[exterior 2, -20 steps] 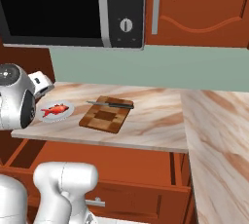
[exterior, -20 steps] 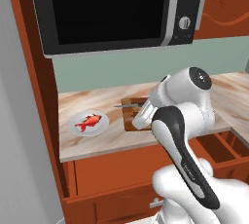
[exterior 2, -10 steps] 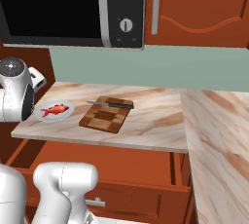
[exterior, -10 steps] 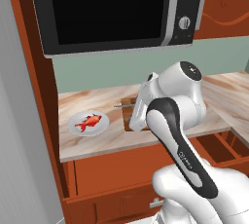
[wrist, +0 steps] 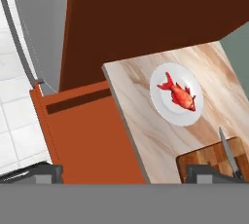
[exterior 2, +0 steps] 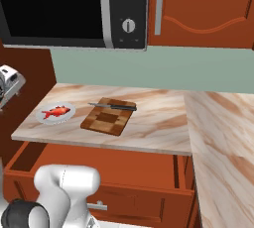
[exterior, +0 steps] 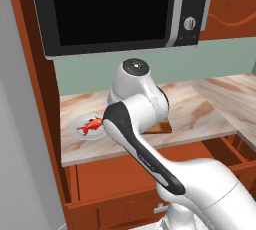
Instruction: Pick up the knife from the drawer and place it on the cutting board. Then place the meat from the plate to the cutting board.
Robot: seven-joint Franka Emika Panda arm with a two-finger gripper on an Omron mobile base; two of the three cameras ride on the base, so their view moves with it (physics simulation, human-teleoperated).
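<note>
Swinging left toward the plate (wrist: 175,95), my pincer (wrist: 125,174) spread, holding nothing. Knife (exterior 2: 113,106) lies across board (exterior 2: 108,116); meat (wrist: 178,93) ahead, next to grab.

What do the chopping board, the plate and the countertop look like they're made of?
The cutting board looks wooden: checkered light and dark brown blocks, matte. The plate seems ceramic, though it could be plastic: plain white-grey, smooth. The countertop looks like polished marble or a laminate copy: beige with brown veins.
</note>
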